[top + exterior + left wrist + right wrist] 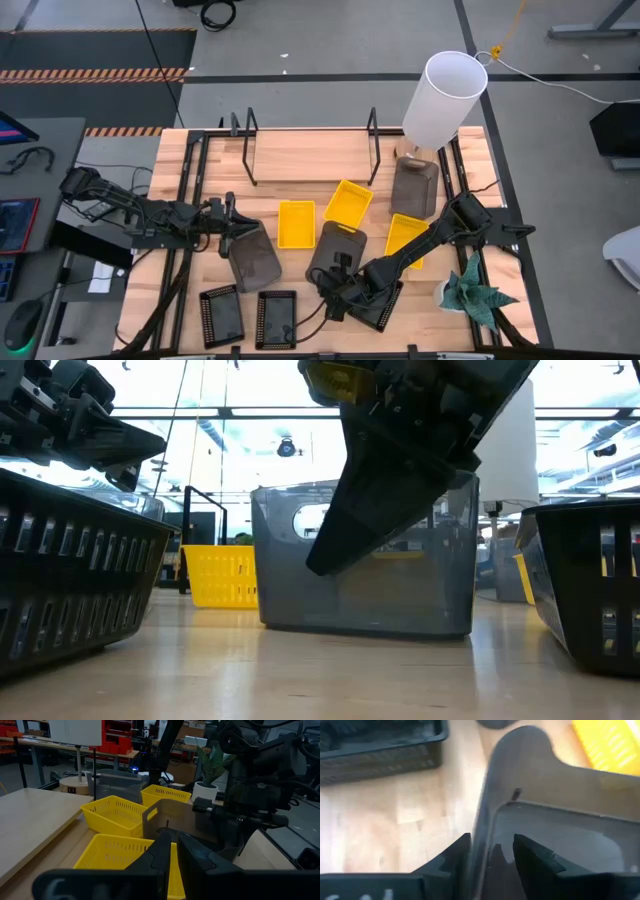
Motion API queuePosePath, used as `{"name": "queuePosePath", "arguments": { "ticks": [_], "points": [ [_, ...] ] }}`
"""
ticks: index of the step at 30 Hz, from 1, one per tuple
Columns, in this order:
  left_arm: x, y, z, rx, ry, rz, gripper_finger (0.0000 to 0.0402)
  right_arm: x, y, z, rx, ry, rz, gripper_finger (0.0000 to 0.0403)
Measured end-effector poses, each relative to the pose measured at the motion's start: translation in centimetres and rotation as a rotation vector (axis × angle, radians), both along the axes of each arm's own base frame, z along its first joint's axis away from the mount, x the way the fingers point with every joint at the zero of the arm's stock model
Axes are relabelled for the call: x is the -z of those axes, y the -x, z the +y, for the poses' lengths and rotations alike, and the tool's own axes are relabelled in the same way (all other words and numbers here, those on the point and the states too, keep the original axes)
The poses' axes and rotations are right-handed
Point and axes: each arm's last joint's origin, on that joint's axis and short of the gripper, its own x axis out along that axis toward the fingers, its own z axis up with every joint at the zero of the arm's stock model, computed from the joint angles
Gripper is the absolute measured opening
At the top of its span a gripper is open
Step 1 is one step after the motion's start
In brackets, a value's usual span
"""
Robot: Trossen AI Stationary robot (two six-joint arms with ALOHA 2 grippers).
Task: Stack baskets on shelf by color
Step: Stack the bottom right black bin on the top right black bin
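We see the right gripper [490, 851] straddling a grey basket [336, 252] wall, fingers apart; the left gripper [232, 222] is shut and empty above another grey basket [254, 256]; yellow baskets [296, 223] crowd close.

The shelf [310, 155] sits at the far side of the table [180, 300], with the lamp [443, 97] off its right end. Just in front of the shelf, three baskets [296, 223] line up left to right, another one behind the rightmost. Two mesh baskets [221, 316] sit side by side at the near edge, left of centre. A plant [473, 292] is at the near right corner.
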Motion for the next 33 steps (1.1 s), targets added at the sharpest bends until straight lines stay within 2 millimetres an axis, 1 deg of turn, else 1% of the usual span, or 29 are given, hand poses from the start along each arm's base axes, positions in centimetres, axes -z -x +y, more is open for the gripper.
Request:
{"name": "queuePosePath", "arguments": {
  "ticks": [11, 18, 21, 29, 33],
  "points": [
    [0.0, 0.0, 0.0, 0.000, 0.000, 0.000, 0.0031, 0.1, 0.4, 0.7, -0.057, -0.099, 0.059, 0.0015],
    [0.0, 0.0, 0.0, 0.000, 0.000, 0.000, 0.0035, 0.0, 0.5, 0.8, -0.060, -0.116, 0.068, 0.0016],
    [0.0, 0.0, 0.0, 0.000, 0.000, 0.000, 0.0038, -0.4, 0.4, 1.0, -0.080, -0.133, 0.082, 0.0011],
    [0.0, 0.0, 0.0, 0.000, 0.000, -0.001, 0.0032, -3.5, -0.2, 1.9, -0.093, -0.074, 0.094, 0.0010],
    [0.0, 0.0, 0.0, 0.000, 0.000, 0.000, 0.0028, -5.5, -0.5, 2.1, -0.097, -0.063, 0.103, 0.0010]
  ]
}}
